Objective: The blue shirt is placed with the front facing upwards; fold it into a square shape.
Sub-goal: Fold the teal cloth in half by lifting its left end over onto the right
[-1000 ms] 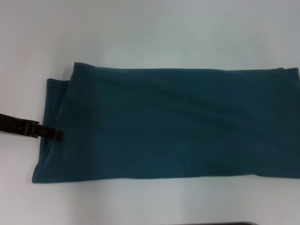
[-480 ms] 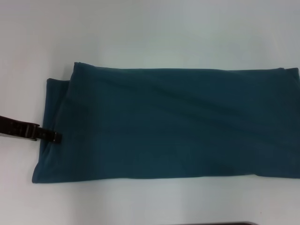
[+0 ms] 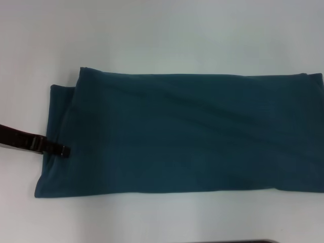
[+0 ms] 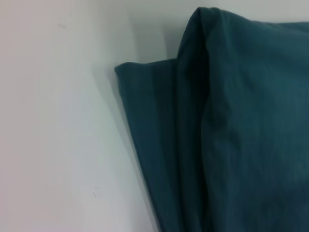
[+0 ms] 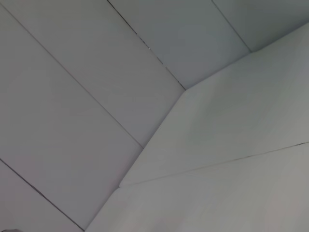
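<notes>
The blue shirt (image 3: 182, 136) lies flat on the white table (image 3: 152, 35) as a long folded rectangle that runs from the left side to the right edge of the head view. No lettering or collar shows. My left gripper (image 3: 62, 150) reaches in low from the left as a thin dark bar, its tip over the shirt's left end. The left wrist view shows that end of the shirt (image 4: 231, 135) close up, with stacked fold layers and one corner lying on the table (image 4: 58, 121). My right gripper appears in no view.
Bare white table surrounds the shirt at the back, the left and the front. A thin dark strip (image 3: 253, 241) shows at the bottom edge of the head view. The right wrist view holds only pale wall or ceiling panels (image 5: 145, 96).
The left gripper has come down slightly over the shirt's left end. The shirt has not moved.
</notes>
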`<state>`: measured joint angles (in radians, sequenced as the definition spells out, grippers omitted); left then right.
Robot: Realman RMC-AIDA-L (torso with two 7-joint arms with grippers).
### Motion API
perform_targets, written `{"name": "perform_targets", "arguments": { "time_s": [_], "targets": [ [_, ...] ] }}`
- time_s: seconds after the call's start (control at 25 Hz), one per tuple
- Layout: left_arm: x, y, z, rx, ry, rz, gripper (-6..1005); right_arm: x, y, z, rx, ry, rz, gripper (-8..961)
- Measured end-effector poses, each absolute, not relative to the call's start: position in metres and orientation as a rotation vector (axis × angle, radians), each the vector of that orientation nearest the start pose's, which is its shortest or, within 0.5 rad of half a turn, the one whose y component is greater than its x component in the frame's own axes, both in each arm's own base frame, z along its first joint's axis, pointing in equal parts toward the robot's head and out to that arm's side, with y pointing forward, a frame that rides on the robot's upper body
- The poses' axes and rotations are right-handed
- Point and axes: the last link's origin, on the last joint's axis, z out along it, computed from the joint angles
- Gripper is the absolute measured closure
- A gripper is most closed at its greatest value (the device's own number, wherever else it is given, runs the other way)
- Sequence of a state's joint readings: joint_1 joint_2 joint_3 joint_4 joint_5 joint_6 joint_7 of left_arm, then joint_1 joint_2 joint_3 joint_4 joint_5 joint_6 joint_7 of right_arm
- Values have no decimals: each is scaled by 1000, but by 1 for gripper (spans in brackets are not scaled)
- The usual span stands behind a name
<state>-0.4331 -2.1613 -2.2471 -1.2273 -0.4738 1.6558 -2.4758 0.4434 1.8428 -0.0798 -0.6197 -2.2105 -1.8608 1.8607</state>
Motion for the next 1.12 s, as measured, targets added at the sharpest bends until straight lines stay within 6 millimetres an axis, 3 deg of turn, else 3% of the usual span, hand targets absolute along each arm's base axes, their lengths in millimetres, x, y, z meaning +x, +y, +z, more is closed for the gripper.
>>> {"name": "perform_targets", "arguments": {
  "time_s": [1.12],
  "targets": [
    [-272, 309, 17, -2415, -1578, 293, 225, 342, 286, 144, -2230, 1350, 997, 33]
  ]
}}
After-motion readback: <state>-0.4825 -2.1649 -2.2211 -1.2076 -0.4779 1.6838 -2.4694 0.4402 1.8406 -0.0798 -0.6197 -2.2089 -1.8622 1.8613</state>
